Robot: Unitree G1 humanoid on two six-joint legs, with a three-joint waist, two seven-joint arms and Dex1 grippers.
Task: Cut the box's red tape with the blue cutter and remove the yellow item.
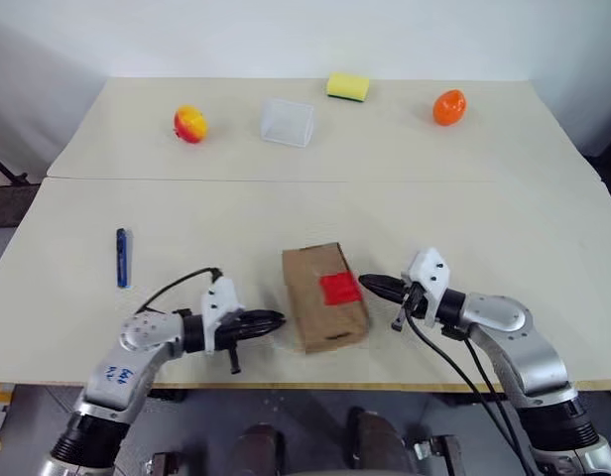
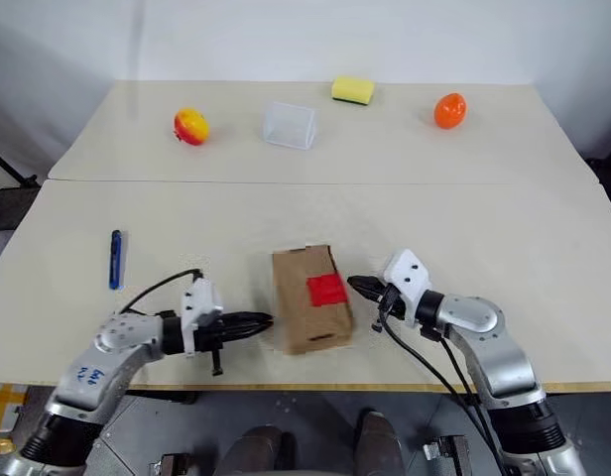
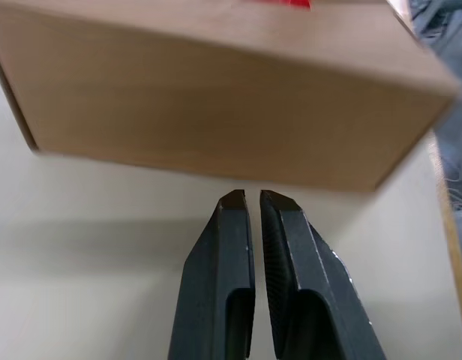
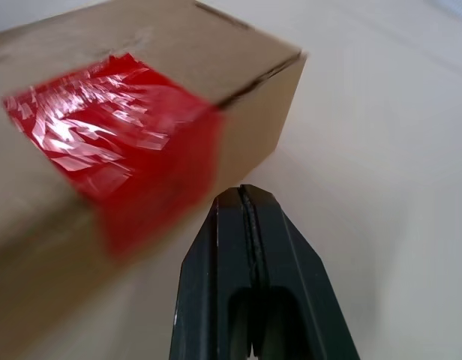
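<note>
**While both grippers flank the box, the cutter lies untouched well to the left**

Since the cut needs a blade first, the geometry that matters: cutter (image 1: 121, 257) lies flat on the table (image 1: 544, 248), well to the left of the box (image 1: 315, 307) and a bit further back. Its long axis runs front-to-back, roughly parallel to the box's long sides. Nothing touches it.

Left gripper (image 1: 274, 320) is the nearer one to the cutter, but it points the wrong way: toward the box's left wall, tip just short of it. Fingers (image 3: 220, 285) nearly pressed together, only a thin slit between them, holding nothing. Forearm low, gripper close to level.

Box sits near the front edge, between the two grippers, long axis front-to-back, slightly skewed. Flap looks unopened. Tape (image 1: 339, 288) sits on the top at the right edge and folds down the right wall. Yellow item not visible, presumably inside.

Right gripper (image 1: 369, 283) is pressed fully shut, empty, tip right beside the taped edge; can't tell if it touches. Mirrored pose, pointing in toward the box.

Judgement: looks like bracing or nudging the box. Next the left arm has to swing back out and approach the cutter across its long axis.
</note>
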